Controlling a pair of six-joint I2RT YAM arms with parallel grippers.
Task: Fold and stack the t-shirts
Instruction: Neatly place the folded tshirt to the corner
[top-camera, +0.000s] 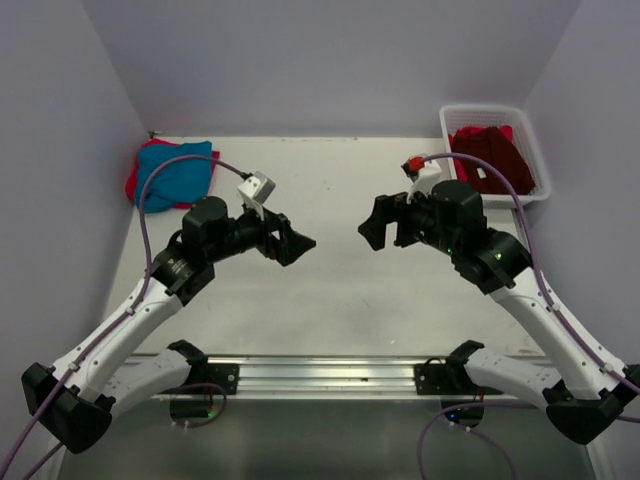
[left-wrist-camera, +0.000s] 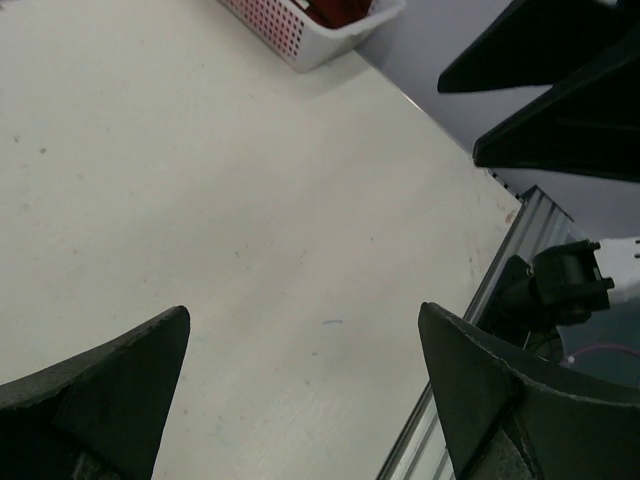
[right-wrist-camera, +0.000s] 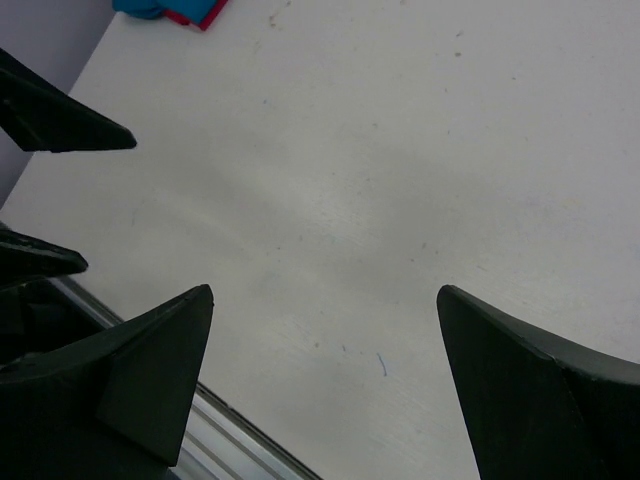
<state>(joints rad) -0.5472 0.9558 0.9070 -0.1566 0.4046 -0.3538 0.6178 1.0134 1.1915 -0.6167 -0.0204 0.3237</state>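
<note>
A teal-blue t-shirt (top-camera: 178, 170) lies folded at the back left of the table, on top of a pinkish-red t-shirt (top-camera: 132, 186) whose edge shows beneath it. In the right wrist view the same pair appears as the teal-blue t-shirt (right-wrist-camera: 148, 8) beside the pinkish-red t-shirt (right-wrist-camera: 203, 14). A dark maroon t-shirt (top-camera: 492, 160) lies crumpled in the white mesh basket (top-camera: 493, 110). My left gripper (top-camera: 292, 241) and right gripper (top-camera: 377, 222) hover over the bare middle of the table, facing each other. Both stand open with nothing between their fingers, as the left gripper (left-wrist-camera: 305, 320) and right gripper (right-wrist-camera: 325, 295) show in their own views.
The basket (left-wrist-camera: 300, 35) stands in the back right corner against the walls. A metal rail (top-camera: 320, 375) carrying the arm bases runs along the near edge. Purple cables loop over both arms. Each wrist view catches the other gripper's dark fingers (left-wrist-camera: 560, 90) (right-wrist-camera: 55, 118).
</note>
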